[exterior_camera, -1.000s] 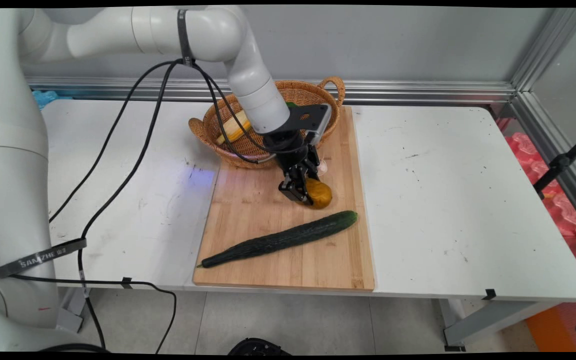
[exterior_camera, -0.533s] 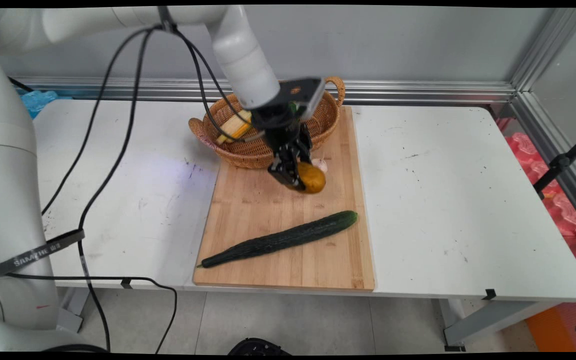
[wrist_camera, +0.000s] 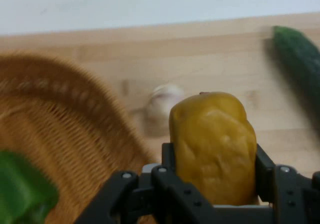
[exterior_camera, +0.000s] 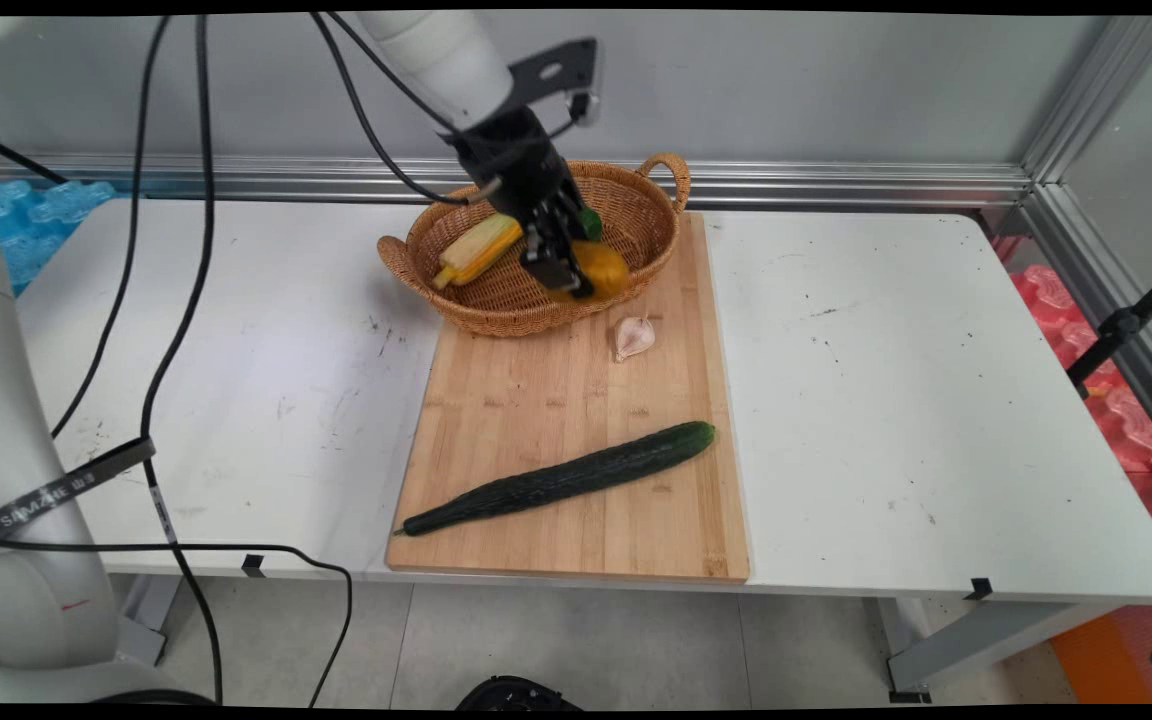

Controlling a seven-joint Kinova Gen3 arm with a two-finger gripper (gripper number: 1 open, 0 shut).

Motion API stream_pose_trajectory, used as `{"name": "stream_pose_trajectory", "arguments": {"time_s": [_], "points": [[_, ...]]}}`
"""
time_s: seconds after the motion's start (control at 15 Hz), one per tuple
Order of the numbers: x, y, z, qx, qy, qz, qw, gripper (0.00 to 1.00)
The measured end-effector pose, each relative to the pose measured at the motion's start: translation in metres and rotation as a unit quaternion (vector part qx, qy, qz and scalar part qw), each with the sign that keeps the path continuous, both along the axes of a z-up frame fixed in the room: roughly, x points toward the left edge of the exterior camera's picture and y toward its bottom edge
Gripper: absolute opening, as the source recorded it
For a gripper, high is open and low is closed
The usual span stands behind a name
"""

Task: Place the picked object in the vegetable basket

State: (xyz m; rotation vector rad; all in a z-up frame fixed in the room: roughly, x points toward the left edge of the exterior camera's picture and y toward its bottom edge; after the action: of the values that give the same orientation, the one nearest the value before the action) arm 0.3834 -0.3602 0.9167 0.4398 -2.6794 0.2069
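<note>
Gripping a yellow-brown potato (exterior_camera: 600, 272), the gripper (exterior_camera: 576, 272) hangs in the air over the near right part of the wicker basket (exterior_camera: 456, 300); the potato is clear of the basket floor and rim. In the hand view the two black fingers (wrist_camera: 264, 170) press on opposite flanks of the potato (wrist_camera: 214, 144), so the jaws are clamped on it. The potato is an elongated lump; in the hand view its long axis runs along the gripper's own direction, with the rounded free end sticking out past the fingertips. In the main view the gripper comes down tilted from the upper left, and the potato's free end points toward the basket's right side and the near edge of the table.

Landmark: wicker basket, standing at the far end of the wooden cutting board (exterior_camera: 536, 420), its near rim well in over the board.
- Inside the basket, left part: a corn cob (exterior_camera: 476, 250), lying at an angle.
- Inside the basket, behind the gripper: a green item (exterior_camera: 590, 222), mostly hidden; cannot tell what it is.
- Just in front of the basket, on the board: a garlic bulb (exterior_camera: 633, 335), apart from the rim.
- Well in front of the basket, on the board: a long dark cucumber (exterior_camera: 561, 477), lying diagonally, thick end toward the right.

White table (exterior_camera: 936, 400) under the board.
</note>
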Motion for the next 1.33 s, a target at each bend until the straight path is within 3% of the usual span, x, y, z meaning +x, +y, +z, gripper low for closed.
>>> {"name": "stream_pose_trajectory", "arguments": {"time_s": [0.27,0.47,0.6,0.93,1.33], "points": [[0.025,-0.001,0.01,-0.008,-0.003,0.091,0.9958,0.0],[0.045,-0.006,0.005,-0.013,-0.007,0.158,0.9873,0.0],[0.052,-0.01,-0.001,-0.013,-0.01,0.185,0.9825,0.0],[0.067,-0.019,-0.038,0.003,-0.019,0.241,0.9703,0.0],[0.075,-0.031,-0.083,0.022,-0.021,0.271,0.9622,0.0]]}}
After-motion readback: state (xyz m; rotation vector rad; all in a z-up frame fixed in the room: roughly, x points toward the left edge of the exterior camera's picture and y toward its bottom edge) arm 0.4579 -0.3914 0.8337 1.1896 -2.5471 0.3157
